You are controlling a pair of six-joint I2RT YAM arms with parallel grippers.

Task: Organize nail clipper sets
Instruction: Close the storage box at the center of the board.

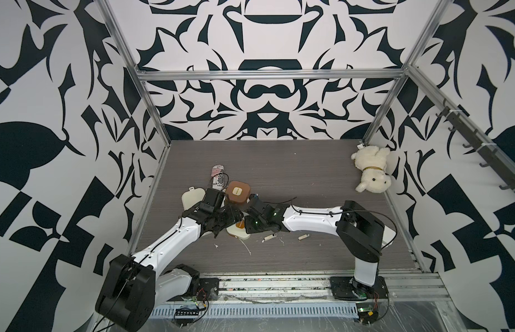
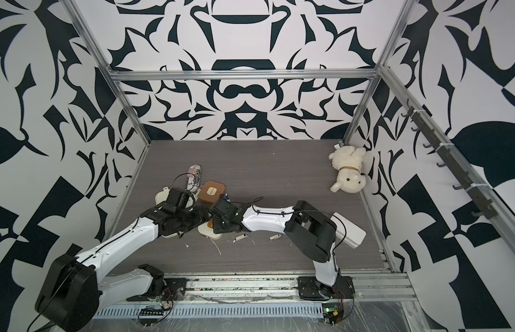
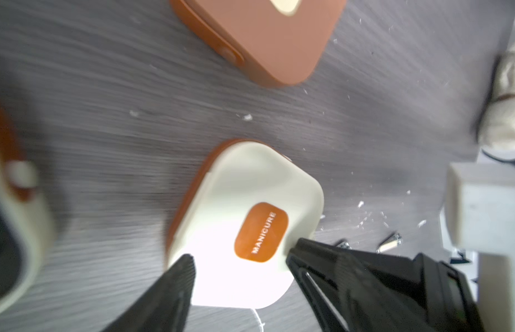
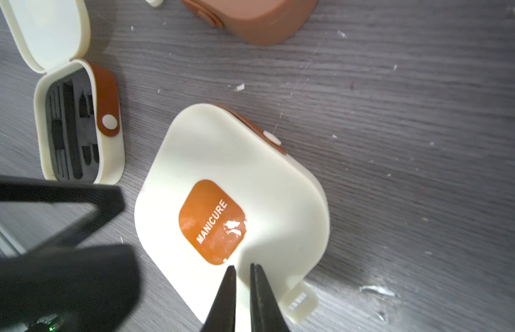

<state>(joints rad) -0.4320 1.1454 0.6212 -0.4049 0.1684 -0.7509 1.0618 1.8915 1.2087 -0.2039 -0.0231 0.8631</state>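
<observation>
A: Cases, how many and what kind?
B: Three, all smooth rounded-square plastic. The closed cream case (image 4: 221, 149) has a glossy orange MANICURE label (image 4: 211, 221) and an orange-brown strap with a white snap. The open cream case (image 4: 112, 156) shows a black slotted insert (image 4: 69, 129), lid flipped back. The brown case (image 1: 237, 191) is shut, matte.
A: Where?
B: The closed cream one lies flat on the grey wood-grain tabletop (image 1: 308, 178), between both arms. The brown one is just behind it, the open one to the robot's left.
A: End effectors?
B: Left end effector (image 3: 242, 251) is spread wide over the closed cream case's lid, gripping nothing. Right end effector (image 4: 242, 266) is nearly closed, a thin slit, tips over the same lid, nothing pinched.
A: Loose tools?
B: Two slim metal ones: left nail clipper (image 1: 270, 236) and right nail clipper (image 1: 303, 236), apart, right of that case.
</observation>
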